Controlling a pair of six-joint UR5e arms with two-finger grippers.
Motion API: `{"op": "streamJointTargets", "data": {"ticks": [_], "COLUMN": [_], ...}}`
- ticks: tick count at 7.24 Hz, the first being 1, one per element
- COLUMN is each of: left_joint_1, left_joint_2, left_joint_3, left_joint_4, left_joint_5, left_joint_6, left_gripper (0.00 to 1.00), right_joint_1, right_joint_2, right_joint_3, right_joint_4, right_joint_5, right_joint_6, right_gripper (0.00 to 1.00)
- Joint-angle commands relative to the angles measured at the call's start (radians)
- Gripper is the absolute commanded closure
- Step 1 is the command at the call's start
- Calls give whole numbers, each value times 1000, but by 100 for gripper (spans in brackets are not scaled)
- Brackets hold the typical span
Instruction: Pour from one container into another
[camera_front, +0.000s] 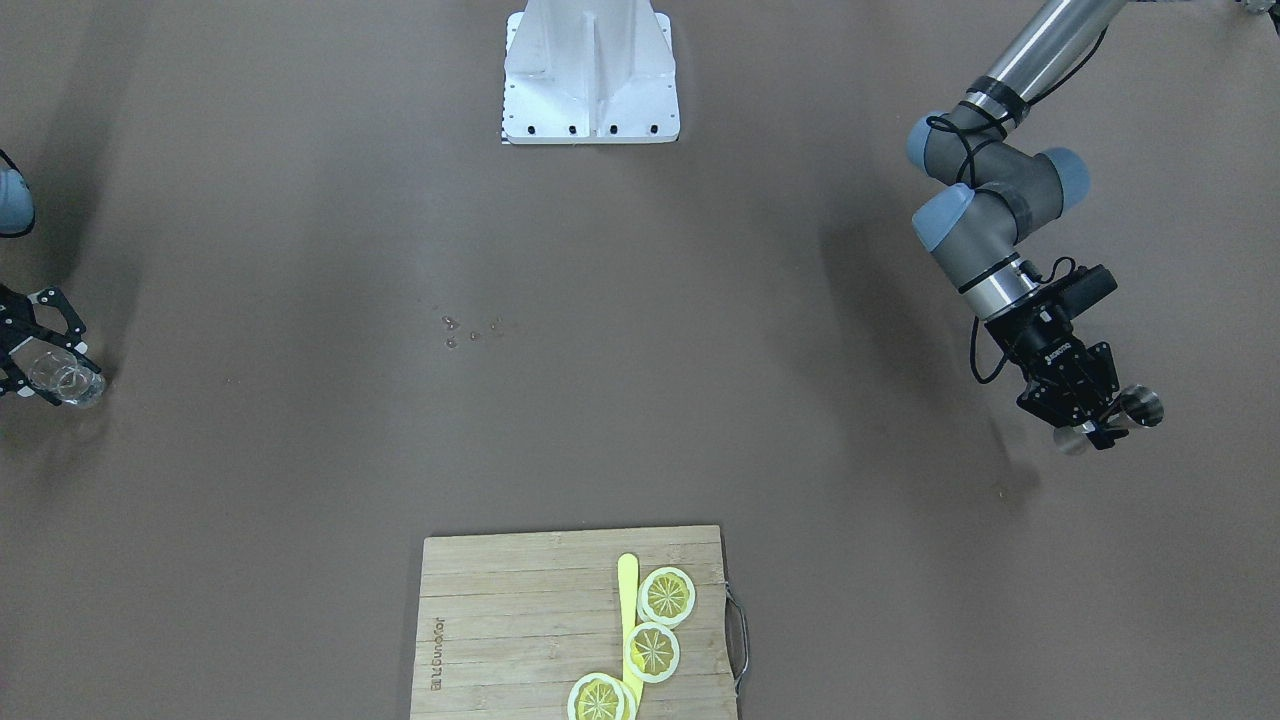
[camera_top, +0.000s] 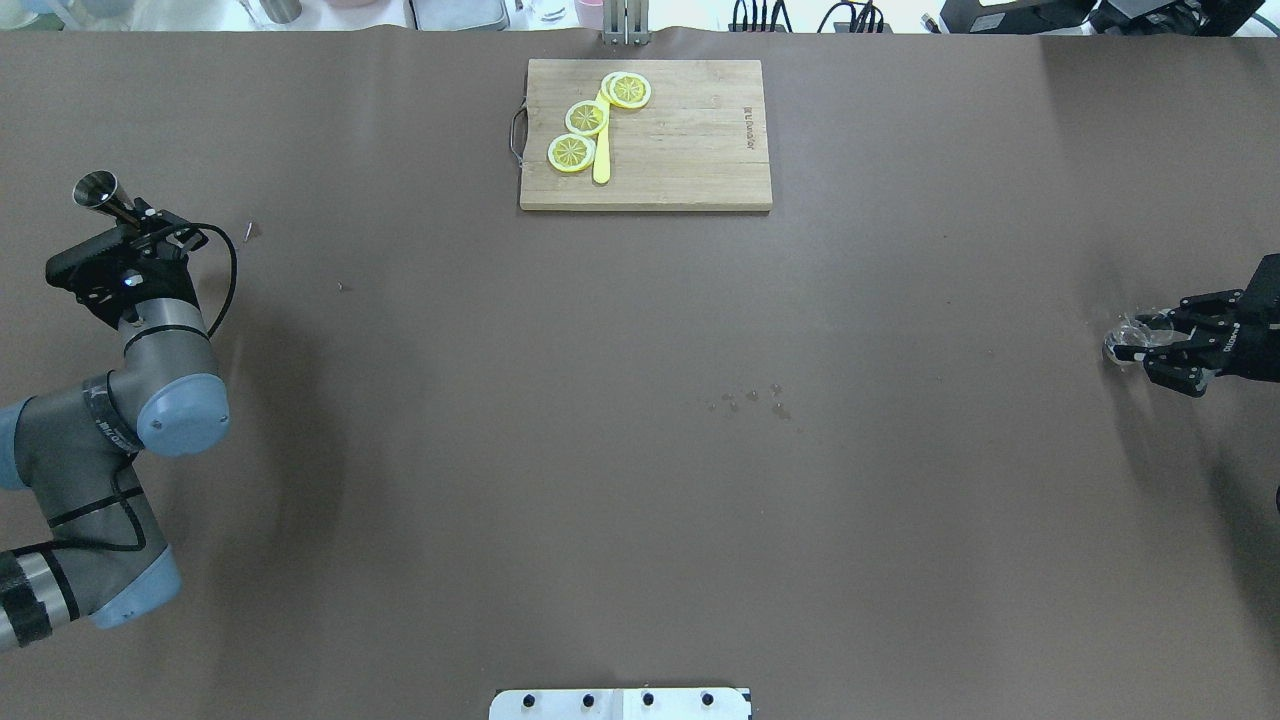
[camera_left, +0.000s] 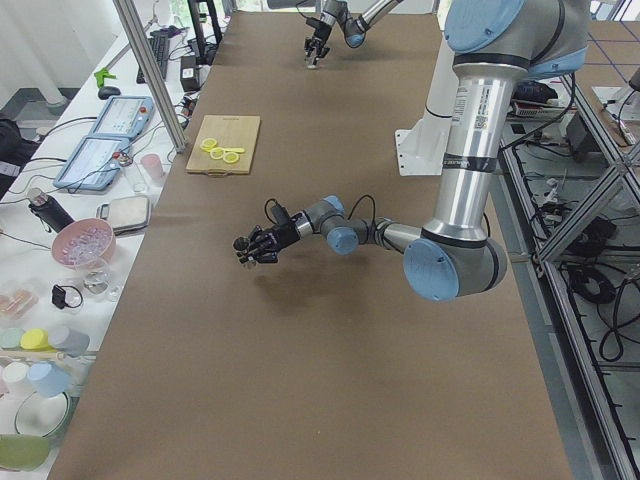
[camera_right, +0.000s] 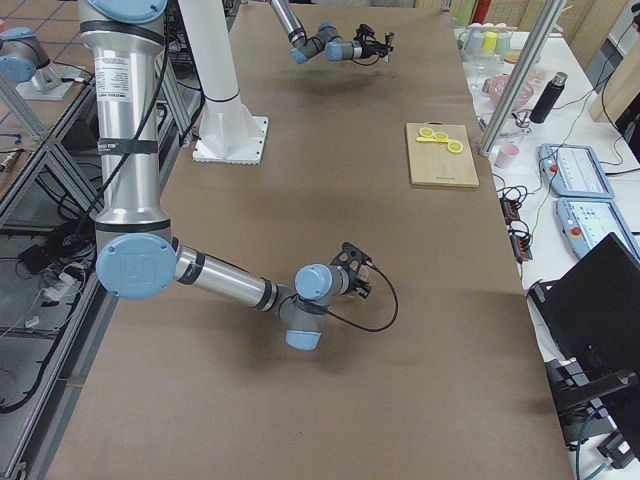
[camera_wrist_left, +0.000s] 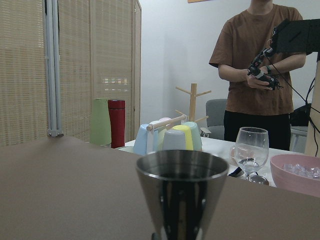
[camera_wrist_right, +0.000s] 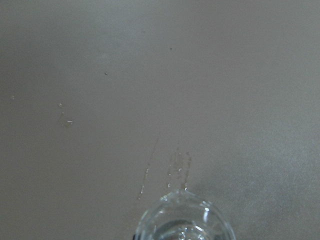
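Steel, with the shape of a double cone, the jigger (camera_top: 96, 189) is at the far left of the overhead view, in the upper part of the frame. The left claw (camera_top: 135, 214) is clenched on its narrow waist and holds it above the brown table (camera_top: 450, 450). In the left wrist view, the upper cup of the jigger stands upright at the bottom centre, with its mouth toward the top of the frame.

At the top centre of the overhead view a wooden cutting board (camera_top: 690, 150) lies flat on the table. Three lemon slices (camera_top: 587, 117) are on its left half, next to a yellow strip (camera_top: 601, 165); I cannot tell what the strip is. Below the board and a little to the right, several small droplets (camera_top: 750, 400) are on the table.

At the far right, about the middle height of the frame, the right claw (camera_top: 1143, 341) is closed around a clear container (camera_top: 1120, 346). I cannot tell if the container touches the table. The two claws are well apart.
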Motion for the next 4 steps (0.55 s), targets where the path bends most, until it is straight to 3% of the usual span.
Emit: {"op": "streamJointTargets", "data": {"ticks": [1,4], "left_joint_1": [9,35], "left_joint_2": [-4,-10], "left_joint_3": [-7,-9], "left_joint_4": [1,1], "left_joint_5": [-6,-12], "left_joint_6": [-6,3], "left_gripper": [100,100], "right_joint_1": [-1,-3], "right_joint_2": [-1,-1], "right_joint_3": [0,6], "right_joint_4": [4,8], "right_joint_5": [3,7], "right_joint_6": [1,4], "right_gripper": [1,0]}}
